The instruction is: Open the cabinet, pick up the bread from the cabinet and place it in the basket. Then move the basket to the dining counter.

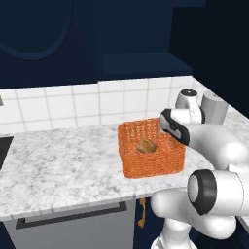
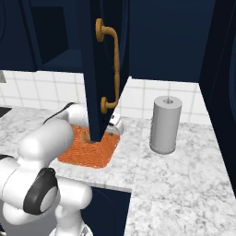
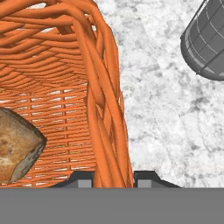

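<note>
Tool apparently straddles basket wall.

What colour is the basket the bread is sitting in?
The basket is orange, a woven weave; the hand view shows it best, with the bread inside.

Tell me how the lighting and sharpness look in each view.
Left base view: even, flat light, no hard shadows, the basket and bread crisp. Right base view: the open cabinet door reads almost black, its panel detail lost; the grey cylinder is softly shaded. Hand view: sharp weave close up, no blur, claw straddling the basket wall.
</note>
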Controlling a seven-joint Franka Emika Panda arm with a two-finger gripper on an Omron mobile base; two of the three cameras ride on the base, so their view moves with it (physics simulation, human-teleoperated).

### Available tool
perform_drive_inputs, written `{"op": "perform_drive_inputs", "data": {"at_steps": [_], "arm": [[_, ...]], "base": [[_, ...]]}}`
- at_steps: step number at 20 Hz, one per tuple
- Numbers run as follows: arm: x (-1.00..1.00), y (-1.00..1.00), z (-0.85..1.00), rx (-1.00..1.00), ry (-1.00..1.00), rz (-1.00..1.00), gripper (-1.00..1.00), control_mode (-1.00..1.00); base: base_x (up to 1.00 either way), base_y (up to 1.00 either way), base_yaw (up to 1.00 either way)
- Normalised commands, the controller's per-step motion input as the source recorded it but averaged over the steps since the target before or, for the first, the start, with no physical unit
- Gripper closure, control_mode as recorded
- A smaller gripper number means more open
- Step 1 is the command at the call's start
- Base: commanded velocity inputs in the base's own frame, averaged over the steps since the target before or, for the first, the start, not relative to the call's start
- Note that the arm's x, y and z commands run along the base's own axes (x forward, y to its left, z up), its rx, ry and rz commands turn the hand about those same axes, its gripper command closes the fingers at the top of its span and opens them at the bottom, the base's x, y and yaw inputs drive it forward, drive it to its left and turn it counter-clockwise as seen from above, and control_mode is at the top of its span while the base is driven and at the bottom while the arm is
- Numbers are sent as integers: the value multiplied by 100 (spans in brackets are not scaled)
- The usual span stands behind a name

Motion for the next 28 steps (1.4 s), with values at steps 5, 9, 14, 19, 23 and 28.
{"op": "perform_drive_inputs", "data": {"at_steps": [5,9,14,19,23,28], "arm": [[-7,40,50,7,0,-5,100,-100],[-16,34,45,12,1,-6,100,-100],[-28,19,45,16,4,-8,100,-100],[-37,8,11,6,0,-7,100,-100],[-39,0,23,11,0,-4,100,-100],[-3,0,0,1,0,-1,100,-100]], "base": [[0,0,0],[0,0,0],[0,0,0],[0,0,0],[0,0,0],[0,0,0]]}}
